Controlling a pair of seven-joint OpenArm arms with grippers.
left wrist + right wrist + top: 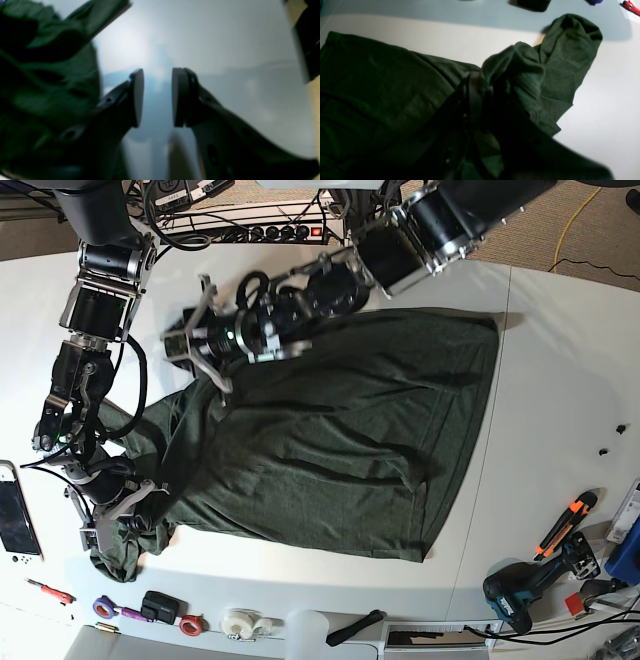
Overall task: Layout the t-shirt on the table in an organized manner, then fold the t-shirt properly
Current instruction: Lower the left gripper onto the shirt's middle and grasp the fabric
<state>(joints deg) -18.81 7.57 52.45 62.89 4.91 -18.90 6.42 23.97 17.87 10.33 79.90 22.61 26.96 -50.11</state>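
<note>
Two robot arms work over a white table [560, 360] seen from above. At the far left of the overhead view, the right gripper [112, 525] is raised near the table's front left edge, clenched on a bunched sleeve or corner of the t-shirt [330, 450]; in the right wrist view the dark fingers [472, 95] are pressed together with green cloth gathered around them, and a loose fold rises just beyond.

Moving right, the t-shirt lies spread across the middle of the table, dark green and wrinkled. Its long axis runs left to right, with the crumpled end at the left by the right gripper and a straight edge at the right. Which end is the collar cannot be told.

Above the shirt's far left corner, the left gripper [200, 340] hangs with its jaws parted and nothing between them. The left wrist view shows its two pads [138, 97] apart over bare table, with green cloth just to their left.

No containers hold anything in view.
</note>
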